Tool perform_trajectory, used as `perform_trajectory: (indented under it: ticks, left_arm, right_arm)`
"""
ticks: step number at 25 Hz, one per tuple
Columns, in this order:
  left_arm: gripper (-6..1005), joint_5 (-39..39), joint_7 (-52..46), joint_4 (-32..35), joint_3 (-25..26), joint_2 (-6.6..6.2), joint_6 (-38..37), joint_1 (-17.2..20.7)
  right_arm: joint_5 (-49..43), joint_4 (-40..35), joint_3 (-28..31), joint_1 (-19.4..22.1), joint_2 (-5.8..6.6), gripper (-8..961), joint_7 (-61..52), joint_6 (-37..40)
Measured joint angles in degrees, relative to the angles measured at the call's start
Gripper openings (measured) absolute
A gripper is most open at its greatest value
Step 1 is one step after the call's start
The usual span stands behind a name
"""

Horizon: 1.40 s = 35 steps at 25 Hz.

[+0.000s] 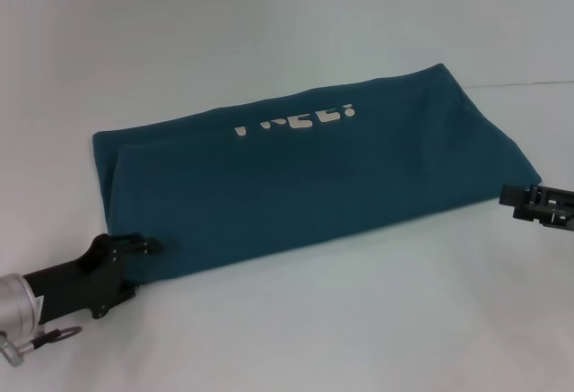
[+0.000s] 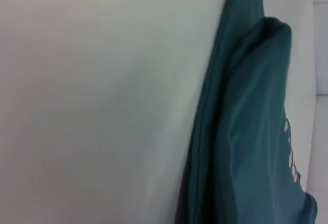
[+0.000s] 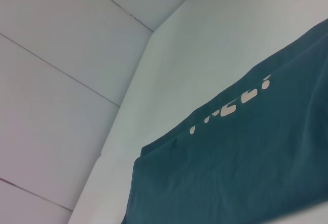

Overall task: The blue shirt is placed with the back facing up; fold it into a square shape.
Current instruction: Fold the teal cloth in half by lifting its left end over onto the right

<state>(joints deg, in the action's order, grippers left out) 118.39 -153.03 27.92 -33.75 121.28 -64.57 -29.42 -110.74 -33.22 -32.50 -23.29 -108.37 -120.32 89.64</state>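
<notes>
The blue shirt (image 1: 314, 186) lies on the white table (image 1: 323, 338) folded into a long band that runs from near left to far right. Part of its white lettering (image 1: 296, 121) shows along the far fold. My left gripper (image 1: 151, 247) sits low at the band's near-left corner, touching its edge. My right gripper (image 1: 507, 198) hovers just off the band's right corner. In the left wrist view the shirt (image 2: 251, 131) shows as layered folds with its lettering (image 2: 290, 155) at one side. The right wrist view shows the shirt (image 3: 246, 167) and the lettering (image 3: 233, 106) from across the table.
A white panelled wall (image 3: 51, 80) stands behind the table. A seam (image 1: 525, 82) runs along the table's far right. Bare tabletop surrounds the shirt on all sides.
</notes>
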Motion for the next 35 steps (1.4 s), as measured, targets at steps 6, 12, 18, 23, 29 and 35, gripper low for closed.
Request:
perform_trajectory:
  ticks: [6,12,18,23,29,35]
  left_arm:
    - [368,-0.1,0.71,0.01,0.19,0.06,-0.02,-0.55]
    - [171,-0.15,0.71,0.03,0.1,0.04,0.22,-0.43]
    - [53,0.03,1.7,0.42,0.19,-0.03,-0.02,0.11]
    - [7,0.19,5.78,1.7,-0.15,-0.4,-0.59,0.55]
    - [6,0.29,10.27,5.5,-0.29,-0.62,-1.24,1.77]
    - [10,0.57,12.62,10.39,0.16,-1.2,-1.35,3.32]
  right_arm:
    - [0.0,0.0,-0.02,0.01,-0.11,826,0.0,-0.07]
    - [0.0,0.0,-0.02,0.39,-0.16,826,0.0,-0.05]
    - [0.0,0.0,-0.02,0.5,-0.18,826,0.0,-0.43]
    - [0.0,0.03,0.02,0.61,-0.22,826,-0.4,-0.69]
    - [0.0,0.67,1.91,0.7,-0.53,825,-0.7,-0.76]
    - [0.0,1.46,2.66,0.65,-0.8,825,-1.5,-1.61]
